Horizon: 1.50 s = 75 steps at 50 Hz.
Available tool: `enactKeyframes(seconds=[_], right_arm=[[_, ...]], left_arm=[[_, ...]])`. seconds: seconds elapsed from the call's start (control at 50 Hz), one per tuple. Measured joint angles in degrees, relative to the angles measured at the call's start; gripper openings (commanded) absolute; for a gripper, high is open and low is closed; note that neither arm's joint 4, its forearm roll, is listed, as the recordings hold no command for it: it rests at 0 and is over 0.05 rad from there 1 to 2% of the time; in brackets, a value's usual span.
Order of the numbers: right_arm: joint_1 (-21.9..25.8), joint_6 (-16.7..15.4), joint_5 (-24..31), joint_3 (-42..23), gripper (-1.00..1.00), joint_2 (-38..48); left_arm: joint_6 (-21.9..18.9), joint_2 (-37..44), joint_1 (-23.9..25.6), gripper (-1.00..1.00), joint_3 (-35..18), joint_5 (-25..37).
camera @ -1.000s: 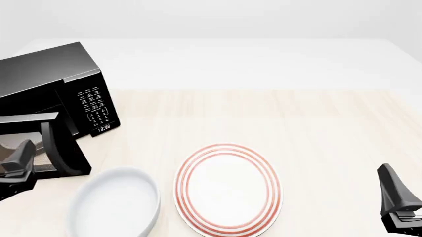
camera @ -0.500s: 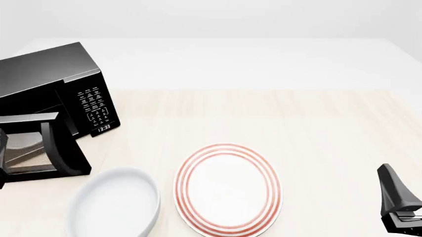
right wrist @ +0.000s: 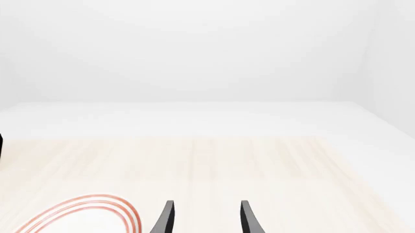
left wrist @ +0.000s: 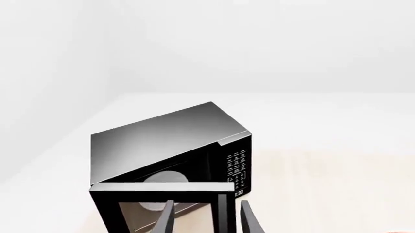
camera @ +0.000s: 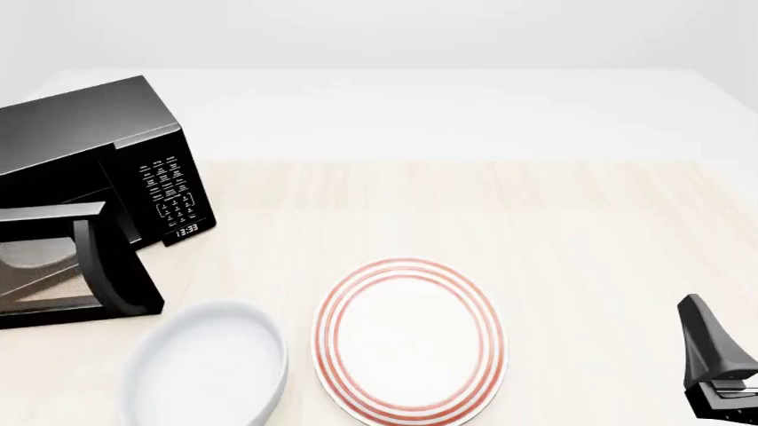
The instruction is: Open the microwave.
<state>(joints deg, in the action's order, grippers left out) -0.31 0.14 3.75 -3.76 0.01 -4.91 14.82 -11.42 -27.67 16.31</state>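
Microwave (camera: 89,169) sits at the far-left of the tabletop (camera: 569,222), partly cut off by the front view's left edge. Door (camera: 71,262) is swung open toward the arms' side, with its vertical handle (camera: 101,266) on the free edge. Keypad (camera: 169,191) and clock (camera: 187,231) face right-front. Pale turntable (left wrist: 165,178) is visible inside the cavity in the left wrist view, over the top edge of the open door.

Left gripper (left wrist: 206,221): not in the front view. Its wrist camera shows the two jaws spread apart with nothing between them, pointing at the open door from a short way back, not touching it.

Right gripper (right wrist: 206,218): jaws likewise apart and holding nothing, over bare tabletop. In the front view it sits at the lower-right corner (camera: 716,373), well apart from the microwave.

Red-ringed plate (camera: 409,337) lies near the front-centre of the tabletop; its rim shows in the right wrist view too. White bowl (camera: 208,364) is just left of the plate, close in front of the open door. Plate and bowl are near each other, gap unclear.
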Motion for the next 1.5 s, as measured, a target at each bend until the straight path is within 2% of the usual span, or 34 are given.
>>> enactKeyframes(seconds=[0.62, 0.86, 1.3, 1.5], right_arm=[[0.0, 0.0, 0.0, 0.0, 1.0, 0.0], [0.0, 0.0, 0.0, 0.0, 1.0, 0.0], [0.0, 0.0, 0.0, 0.0, 1.0, 0.0], [0.0, 0.0, 0.0, 0.0, 1.0, 0.0]], left_arm=[[-4.7, 11.0, -1.1, 1.0, -11.6, 2.2], [-5.8, 15.1, -1.5, 1.0, -16.6, 5.0], [-2.9, 24.1, 0.4, 1.0, -26.2, 12.0], [-2.8, 29.0, 1.4, 1.0, -31.0, 15.5]])
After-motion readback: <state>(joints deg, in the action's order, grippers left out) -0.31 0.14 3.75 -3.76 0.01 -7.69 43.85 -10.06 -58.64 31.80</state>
